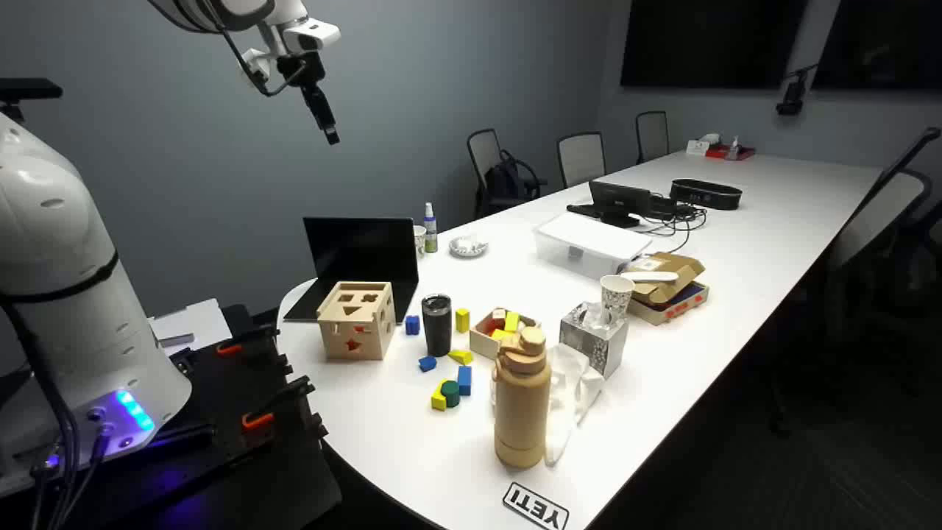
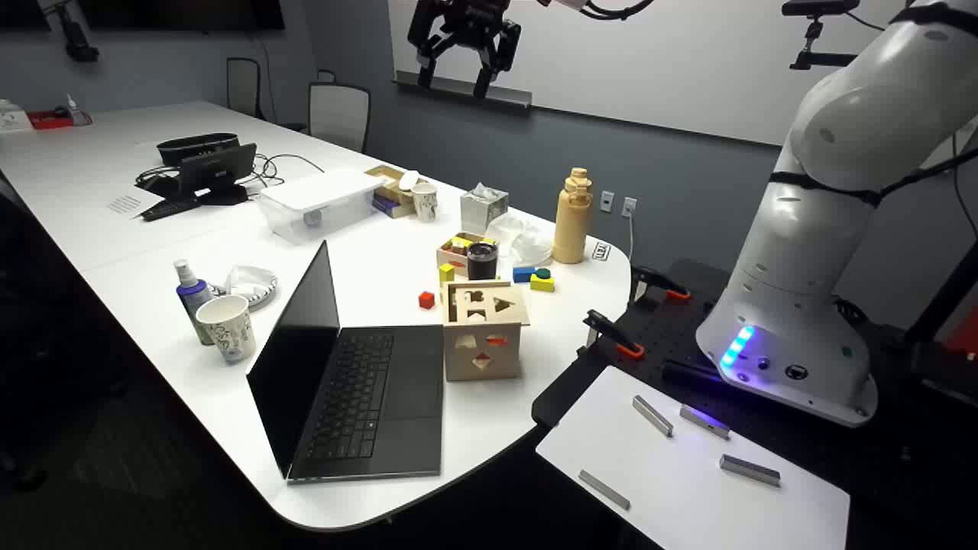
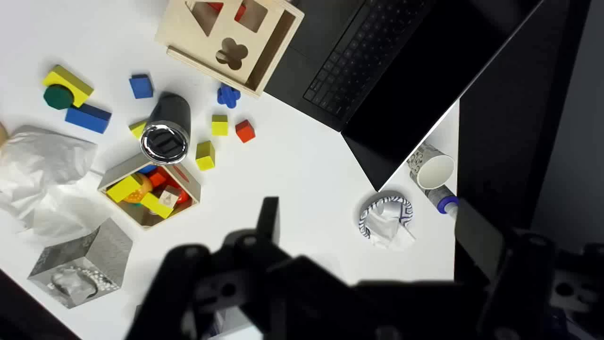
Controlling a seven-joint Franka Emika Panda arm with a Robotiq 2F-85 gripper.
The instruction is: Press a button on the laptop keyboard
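Note:
The black laptop stands open on the white table; its dark screen shows in both exterior views (image 1: 364, 250) (image 2: 298, 351) and in the wrist view (image 3: 424, 71). Its keyboard (image 2: 353, 397) lies flat in front of the screen and shows at the top of the wrist view (image 3: 365, 49). In an exterior view the wooden box hides much of the key deck. My gripper (image 2: 453, 84) is open and empty, high above the table and apart from the laptop; it also shows in an exterior view (image 1: 330, 136). In the wrist view its fingers (image 3: 370, 222) are spread wide.
A wooden shape-sorter box (image 2: 481, 344) stands against the keyboard's front edge. A black tumbler (image 1: 437, 324), loose blocks and a tan bottle (image 1: 522, 397) stand nearby. A paper cup (image 2: 227, 328), a spray bottle (image 2: 191, 298) and a plate (image 3: 363, 222) are behind the screen.

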